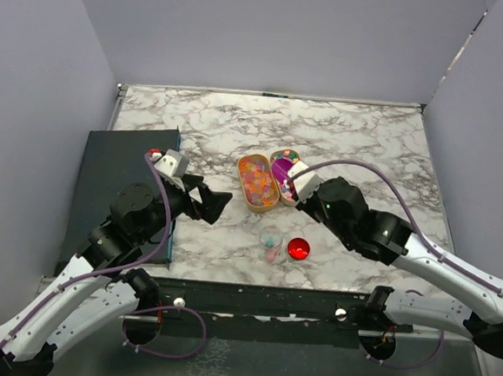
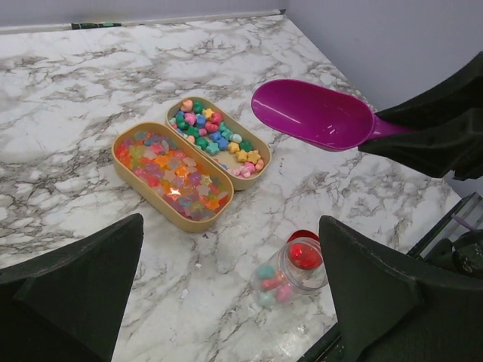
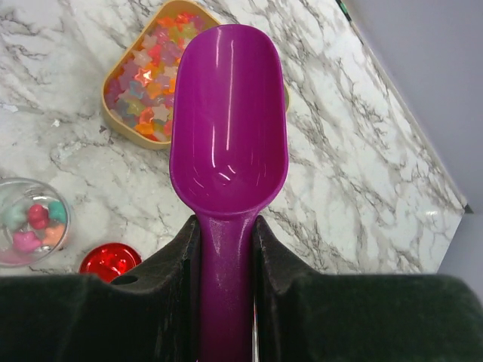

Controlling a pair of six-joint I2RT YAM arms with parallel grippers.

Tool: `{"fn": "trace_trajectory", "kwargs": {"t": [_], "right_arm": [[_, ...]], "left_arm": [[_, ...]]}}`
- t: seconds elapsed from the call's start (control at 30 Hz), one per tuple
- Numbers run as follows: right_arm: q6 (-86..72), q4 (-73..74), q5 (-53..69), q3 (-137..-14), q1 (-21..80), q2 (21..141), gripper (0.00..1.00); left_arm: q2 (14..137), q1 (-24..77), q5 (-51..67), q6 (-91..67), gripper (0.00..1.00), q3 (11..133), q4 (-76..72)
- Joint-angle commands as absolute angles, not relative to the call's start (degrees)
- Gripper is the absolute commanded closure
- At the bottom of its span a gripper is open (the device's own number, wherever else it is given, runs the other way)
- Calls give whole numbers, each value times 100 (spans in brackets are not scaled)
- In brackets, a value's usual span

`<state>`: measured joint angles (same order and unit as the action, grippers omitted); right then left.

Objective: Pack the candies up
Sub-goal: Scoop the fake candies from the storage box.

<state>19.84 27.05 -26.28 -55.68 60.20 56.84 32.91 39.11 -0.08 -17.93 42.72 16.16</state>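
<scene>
Nearest, the right fingers [image 3: 177, 264] are clamped on the handle of the purple scoop [image 3: 229, 113], one on each side. Its bowl is empty and hangs in the air above the right tray [image 2: 240, 175], which holds the pastel candies [image 2: 215, 136]. Touching that tray on its left is a second tan tray [image 2: 124, 170] filled with translucent gummies [image 2: 175, 177]. Both trays rest on the marble table [image 1: 351, 135]. Closer to the arms stands a small clear jar [image 1: 271, 240] with a few candies in it, teal, pink and orange, and a shiny red lid [image 1: 298, 248] lies on the table just beside it, to its right. The left fingers [image 2: 75, 294] stand wide apart with nothing between them, hovering left of the trays and pointing toward them.
</scene>
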Motion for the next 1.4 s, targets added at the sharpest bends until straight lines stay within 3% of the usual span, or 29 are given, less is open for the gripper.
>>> {"fn": "trace_trajectory", "kwargs": {"t": [0.0,0.33,0.7,1.37], "right_arm": [[1671,3291,-2179,-6169,5585,6143,99],[689,4759,-1496,-7717,4601,7387,99],[19,5728,-862,-8425,3875,8209,99],[-610,6686,-679,-9407,3456,9724,99]], "left_arm": [[3137,3891,-242,-1699,1,4219,1741],[3210,3893,-333,-1666,1,4264,1876],[3092,3890,-218,-1717,1,4252,1955],[2987,3891,-176,-1734,1,4257,2048]]}}
